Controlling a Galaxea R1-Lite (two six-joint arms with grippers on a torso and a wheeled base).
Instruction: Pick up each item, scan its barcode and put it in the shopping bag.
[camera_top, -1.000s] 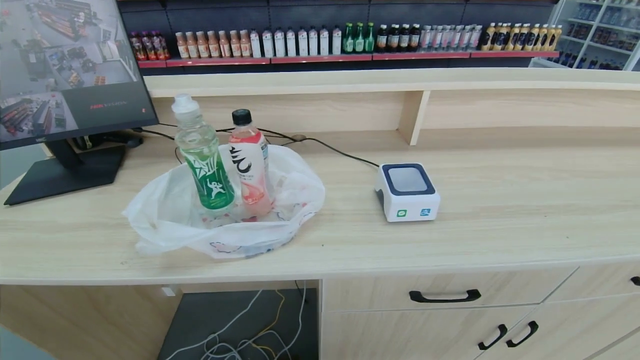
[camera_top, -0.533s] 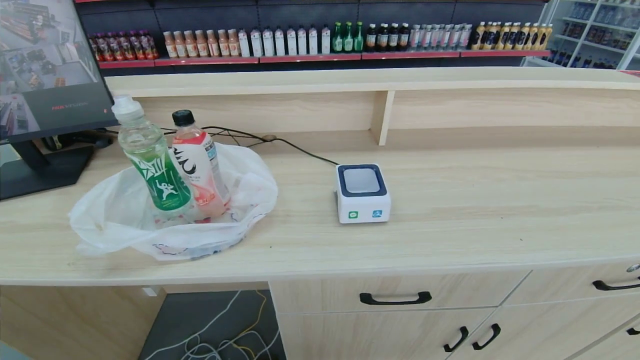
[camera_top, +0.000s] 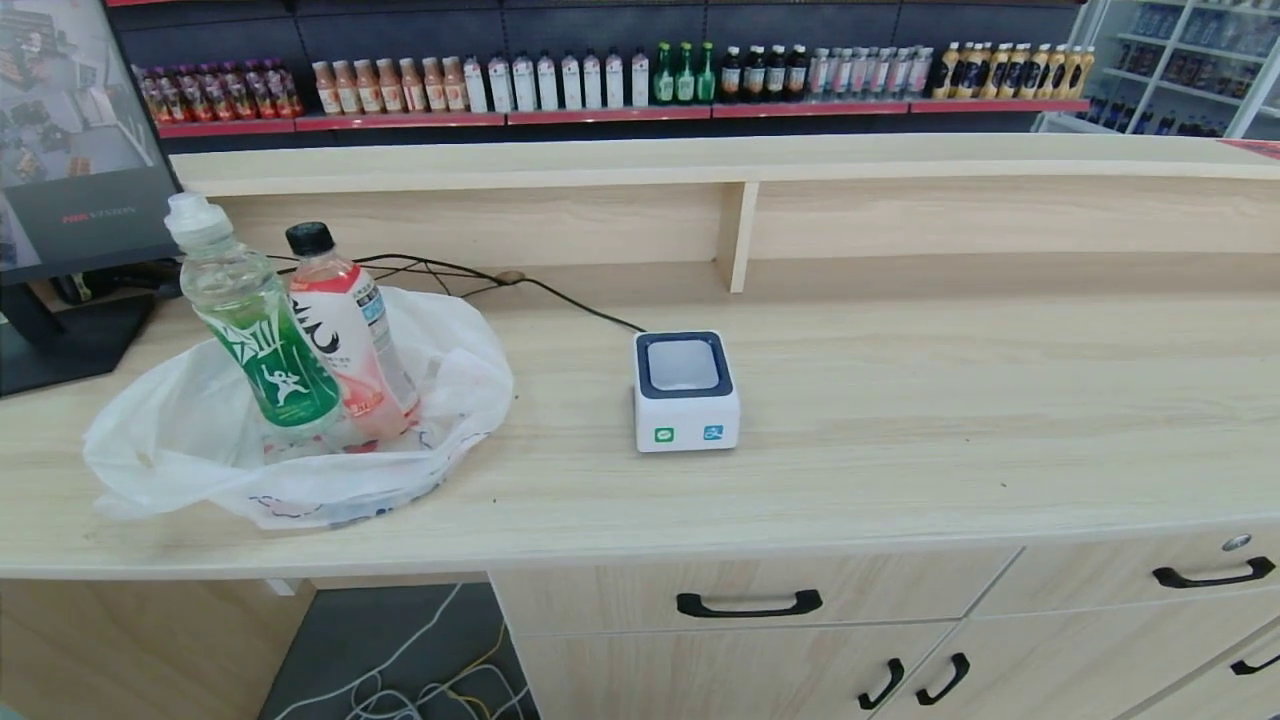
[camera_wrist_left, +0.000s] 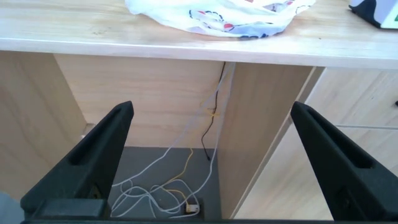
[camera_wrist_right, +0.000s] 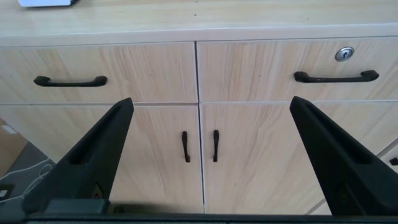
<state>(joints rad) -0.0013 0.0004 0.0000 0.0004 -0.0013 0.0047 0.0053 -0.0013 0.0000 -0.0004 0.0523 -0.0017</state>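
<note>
Left gripper (camera_wrist_left: 211, 112): released, fingers spread wide. I see it low, facing the open bay under the counter, with cables (camera_wrist_left: 165, 190) on the floor past it.
Right gripper (camera_wrist_right: 211, 106): also released and wide apart, low in front of the doors (camera_wrist_right: 199, 146) under the counter.
Drawers (camera_top: 750, 603): lower centre to lower right of the head view, black handles, below the counter edge.
Counter (camera_top: 900, 430): pale wood, runs across the middle of the head view.
Bag (camera_top: 180, 440): white plastic, slumped open at left of centre on the counter, with its near side close to the front edge.
Green bottle (camera_top: 262, 340): white cap, stands in the bag leaning a little to the left.
Pink bottle (camera_top: 350, 340): black cap, in the bag just right of the green one, and the two touch along their sides.
Scanner (camera_top: 686, 392): white box with a dark-framed window on top, centre of the head view, right of the bag and apart from it. A black lead (camera_top: 560, 295) runs back from it toward the upper left.
Monitor (camera_top: 60, 150): upper left corner, behind the bag.
Shelf (camera_top: 600, 80): along the top — a row of bottled drinks, well behind the counter.
</note>
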